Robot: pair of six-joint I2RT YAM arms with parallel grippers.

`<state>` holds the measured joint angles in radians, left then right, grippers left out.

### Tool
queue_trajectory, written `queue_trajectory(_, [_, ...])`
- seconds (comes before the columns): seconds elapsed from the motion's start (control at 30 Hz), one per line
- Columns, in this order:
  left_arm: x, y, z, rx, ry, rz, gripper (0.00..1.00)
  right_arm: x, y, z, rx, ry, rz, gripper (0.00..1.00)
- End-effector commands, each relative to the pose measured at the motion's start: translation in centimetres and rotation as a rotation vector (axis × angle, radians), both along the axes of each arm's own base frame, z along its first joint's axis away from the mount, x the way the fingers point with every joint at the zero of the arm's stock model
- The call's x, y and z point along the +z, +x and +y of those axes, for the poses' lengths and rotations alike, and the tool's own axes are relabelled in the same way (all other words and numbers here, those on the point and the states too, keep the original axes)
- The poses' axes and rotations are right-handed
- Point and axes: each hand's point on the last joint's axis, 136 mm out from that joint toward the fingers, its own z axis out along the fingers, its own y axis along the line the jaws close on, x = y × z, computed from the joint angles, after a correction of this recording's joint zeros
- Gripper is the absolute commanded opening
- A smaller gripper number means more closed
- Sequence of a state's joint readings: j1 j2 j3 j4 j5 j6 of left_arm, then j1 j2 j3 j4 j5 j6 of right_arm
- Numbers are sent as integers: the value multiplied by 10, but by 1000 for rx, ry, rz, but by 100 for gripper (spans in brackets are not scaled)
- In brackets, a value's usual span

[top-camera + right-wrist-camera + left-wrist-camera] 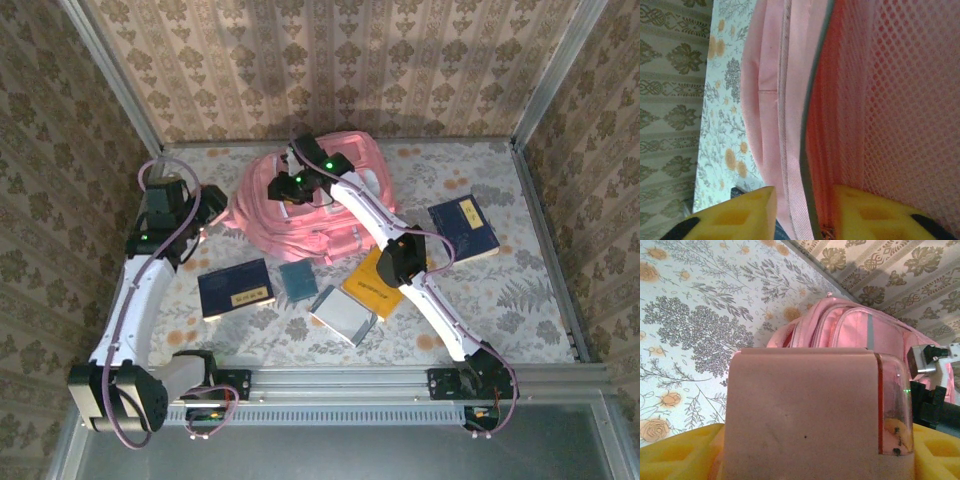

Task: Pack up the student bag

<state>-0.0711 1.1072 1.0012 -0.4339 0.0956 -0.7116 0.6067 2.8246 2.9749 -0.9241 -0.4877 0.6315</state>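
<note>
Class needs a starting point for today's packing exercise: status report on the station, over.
Right end effector pinching opening edge of student bag. Left end effector straddles pink flat piece, grip unconfirmed. Books lie loose on table beside bag.

Pink backpack [285, 228] with grey strips [870, 332]; pink case [800, 415]; white floral tablecloth [520, 290]; navy books [236, 287]; orange book [368, 290]; yellow gripper fingers [735, 220]; beige damask wallpaper [330, 60].

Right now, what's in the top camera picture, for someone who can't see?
A pink bag lies at the table's far middle, the right end effector on it. The left end effector is beside it; books lie in front.
</note>
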Motion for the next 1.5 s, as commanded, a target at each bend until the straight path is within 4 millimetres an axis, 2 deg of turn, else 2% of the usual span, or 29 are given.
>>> queue_trajectory(0.0, [3,8,-4,-10,-26,-28,44,4,-11,14,46,56,27,29])
queue_trajectory(0.1, [0,9,-4,-10,-33,-30,43,0,-11,12,43,43,30,15])
queue_trajectory(0.17, [-2,9,-3,-7,-36,-28,43,1,-10,8,35,26,22,1])
queue_trajectory(0.2, [-3,10,-2,-7,-37,-25,43,5,-9,6,35,23,13,0])
queue_trajectory(0.3, [-3,10,0,-2,-34,-26,42,32,-6,-3,36,29,-36,0])
queue_trajectory(0.43, [-1,10,1,0,-28,-29,42,87,-4,-26,50,68,-110,0])
queue_trajectory(0.6, [3,9,4,4,-16,-35,42,143,-15,-50,137,215,-110,0])
queue_trajectory(0.73, [8,9,6,15,-21,-38,42,175,-20,-73,177,267,-150,0])
queue_trajectory(0.93, [-5,16,1,34,-92,-12,39,215,-25,-89,227,374,-213,0])
queue_trajectory(1.07, [-14,32,-16,-9,-149,5,38,229,-34,-92,264,391,-243,0])
queue_trajectory(1.27, [-19,72,-64,-185,-235,-9,43,246,-38,-97,273,427,-259,0])
queue_trajectory(1.47, [-40,107,-90,-226,-376,-16,40,270,-40,-102,276,472,-292,0])
